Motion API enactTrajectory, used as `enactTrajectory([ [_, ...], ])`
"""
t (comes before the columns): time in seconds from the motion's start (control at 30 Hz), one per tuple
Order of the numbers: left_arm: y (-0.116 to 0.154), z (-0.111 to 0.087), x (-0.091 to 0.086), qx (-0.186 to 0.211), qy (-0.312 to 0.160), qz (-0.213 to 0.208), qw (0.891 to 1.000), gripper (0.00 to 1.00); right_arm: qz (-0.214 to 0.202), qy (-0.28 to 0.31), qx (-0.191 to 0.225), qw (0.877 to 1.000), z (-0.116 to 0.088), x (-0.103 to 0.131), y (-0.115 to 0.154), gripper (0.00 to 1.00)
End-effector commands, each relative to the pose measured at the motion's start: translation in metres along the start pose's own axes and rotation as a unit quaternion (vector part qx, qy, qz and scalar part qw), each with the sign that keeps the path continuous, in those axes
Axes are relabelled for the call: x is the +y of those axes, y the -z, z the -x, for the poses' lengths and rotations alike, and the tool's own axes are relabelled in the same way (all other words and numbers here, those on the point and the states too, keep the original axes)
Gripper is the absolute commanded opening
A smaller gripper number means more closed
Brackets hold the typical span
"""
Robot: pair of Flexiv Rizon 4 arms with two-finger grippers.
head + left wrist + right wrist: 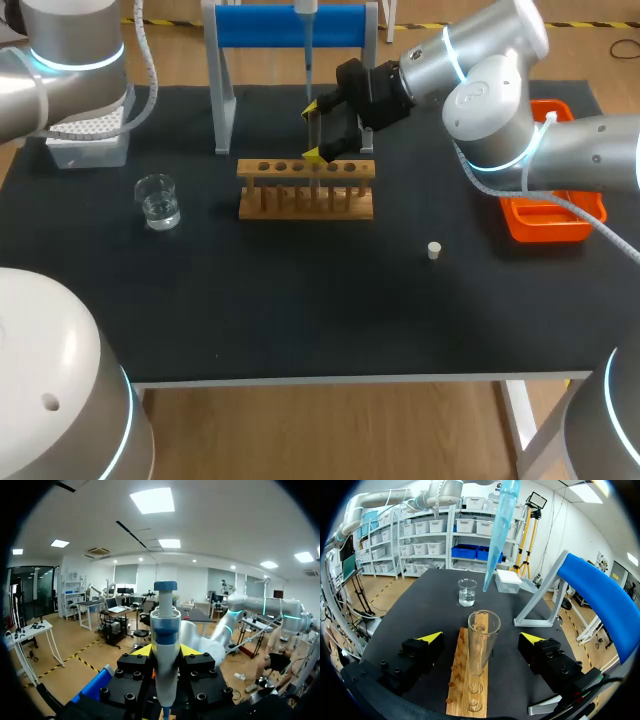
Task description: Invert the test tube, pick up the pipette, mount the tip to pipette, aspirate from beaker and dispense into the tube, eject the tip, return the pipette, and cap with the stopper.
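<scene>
**Colour rundown**

Table [300,300] black. Rack [305,203] tan wood. Stand [260,25] blue on grey legs. Tray [555,222] orange. Stopper [434,250] cream. Beaker [158,202], test tube [481,645] clear. Pipette [165,645] white/blue, pipette tip [498,535] translucent blue. Left hand [165,652], right hand [314,130] black, yellow-tipped.

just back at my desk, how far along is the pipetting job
Done: tube upright in the rack, tip mounted on the pipette, held by the left gripper. In hand: tip hangs above the rack; open right gripper flanks the tube. Liquid transfer: cannot tell. Remaining: eject, return, cap; stopper lies on the table.
</scene>
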State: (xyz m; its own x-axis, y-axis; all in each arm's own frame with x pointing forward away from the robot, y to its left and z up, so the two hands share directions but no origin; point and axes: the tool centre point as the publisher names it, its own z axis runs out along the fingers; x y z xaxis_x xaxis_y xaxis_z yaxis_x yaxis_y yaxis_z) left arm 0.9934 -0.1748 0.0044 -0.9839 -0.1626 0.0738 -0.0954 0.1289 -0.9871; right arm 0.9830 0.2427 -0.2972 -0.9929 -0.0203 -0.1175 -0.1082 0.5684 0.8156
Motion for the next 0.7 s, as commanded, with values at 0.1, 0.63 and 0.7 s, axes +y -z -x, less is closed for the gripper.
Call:
enactTrajectory([
  [0.1, -0.004, -0.001, 0.003, 0.004, -0.001, -0.004, 1.000, 0.00, -0.002, 0.000, 0.002, 1.000, 0.000, 0.001, 0.002, 1.00],
  [0.63, -0.011, 0.002, 0.012, 0.014, 0.003, -0.008, 1.000, 0.00, -0.002, 0.000, 0.002, 1.000, 0.000, 0.001, 0.002, 1.00],
  [0.7, -0.011, 0.002, 0.013, 0.015, 0.004, -0.008, 1.000, 0.00, -0.002, 0.000, 0.002, 1.000, 0.000, 0.001, 0.002, 1.00],
])
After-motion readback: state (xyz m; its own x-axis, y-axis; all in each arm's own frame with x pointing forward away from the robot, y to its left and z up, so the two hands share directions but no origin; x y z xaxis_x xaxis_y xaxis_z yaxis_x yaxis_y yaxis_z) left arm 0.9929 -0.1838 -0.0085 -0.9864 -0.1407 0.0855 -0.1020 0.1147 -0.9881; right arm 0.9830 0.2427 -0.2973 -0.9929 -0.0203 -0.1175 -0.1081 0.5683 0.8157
